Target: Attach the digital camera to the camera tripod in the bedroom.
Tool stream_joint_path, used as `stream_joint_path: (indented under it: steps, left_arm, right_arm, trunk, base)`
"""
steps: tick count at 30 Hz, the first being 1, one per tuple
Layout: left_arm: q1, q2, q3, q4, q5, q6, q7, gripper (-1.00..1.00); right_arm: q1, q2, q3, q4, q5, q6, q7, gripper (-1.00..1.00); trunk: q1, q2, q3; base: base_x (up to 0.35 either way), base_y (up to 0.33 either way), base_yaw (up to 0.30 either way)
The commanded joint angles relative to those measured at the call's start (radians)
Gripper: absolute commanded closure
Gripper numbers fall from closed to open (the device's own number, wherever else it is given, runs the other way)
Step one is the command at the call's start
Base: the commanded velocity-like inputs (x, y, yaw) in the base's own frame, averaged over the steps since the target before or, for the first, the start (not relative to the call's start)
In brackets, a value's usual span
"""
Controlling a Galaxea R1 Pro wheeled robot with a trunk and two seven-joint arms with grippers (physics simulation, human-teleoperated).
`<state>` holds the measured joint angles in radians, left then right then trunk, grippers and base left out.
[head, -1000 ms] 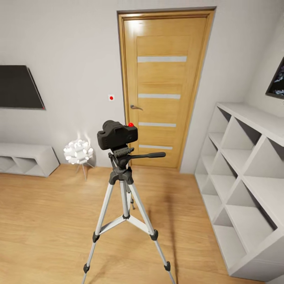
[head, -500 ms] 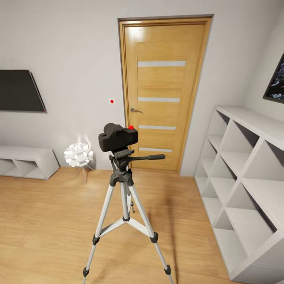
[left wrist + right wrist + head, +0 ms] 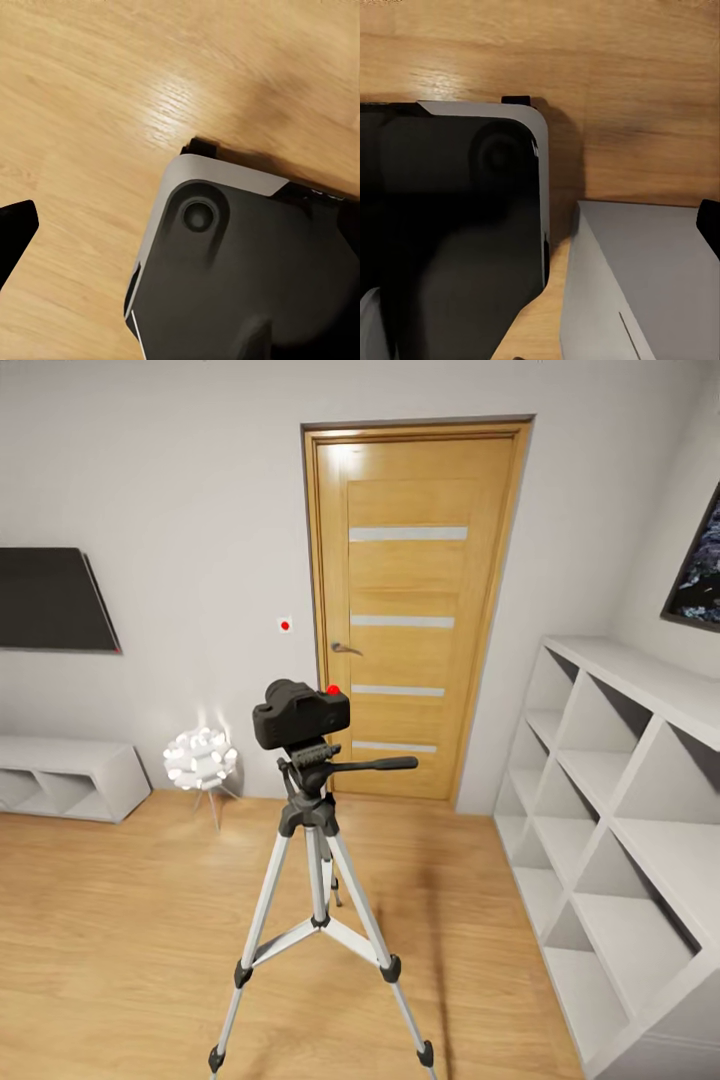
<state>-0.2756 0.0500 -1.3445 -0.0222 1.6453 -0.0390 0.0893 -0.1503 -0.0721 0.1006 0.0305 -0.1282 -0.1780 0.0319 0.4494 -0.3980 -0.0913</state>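
While the digital camera (image 3: pixel 300 715) sits on the black head of the camera tripod (image 3: pixel 315 880), in the middle of the bedroom floor before the wooden door (image 3: pixel 415 610), no claw is near it in the head view; I must therefore place things from the wrist views as well as I can. Past the left claw lies the plank floor (image 3: pixel 90 90) and, close under it, the grey and black corner of the robot's own base (image 3: pixel 247 270); a dark tip (image 3: pixel 15 232) at the edge is perhaps one finger, but whether this claw is spread or pressed together I cannot tell. Past the right claw is the same base (image 3: pixel 450 225), and just beside it the corner of the white cubby shelves (image 3: pixel 645 285); its fingers are not clear either, so its state I cannot tell. Both claws seem to hang low, well apart from the camera and well below it. I judge that the attaching step is finished, because the body rests level on the mount with nothing holding it; the next move, I think, calls only for checking that it stands firm, and for keeping the arms away from the tripod legs.
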Motion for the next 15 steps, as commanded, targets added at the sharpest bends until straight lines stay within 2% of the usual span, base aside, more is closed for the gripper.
stream_joint_path:
  steps: [1,15]
  left_arm:
    - [-0.001,0.001,-0.008,-0.002,0.007,-0.002,0.006,-1.0]
    - [-0.001,0.001,-0.008,-0.002,0.007,-0.002,0.006,-1.0]
  right_arm:
    - [-0.002,0.0,0.008,0.003,-0.011,-0.006,0.003,-1.0]
    - [-0.002,0.0,0.008,0.003,-0.011,-0.006,0.003,-1.0]
  trunk:
    - [0.001,-0.002,0.0]
    - [0.001,-0.002,0.022]
  base:
    - [0.0,0.0,0.0]
    - [0.0,0.0,0.0]
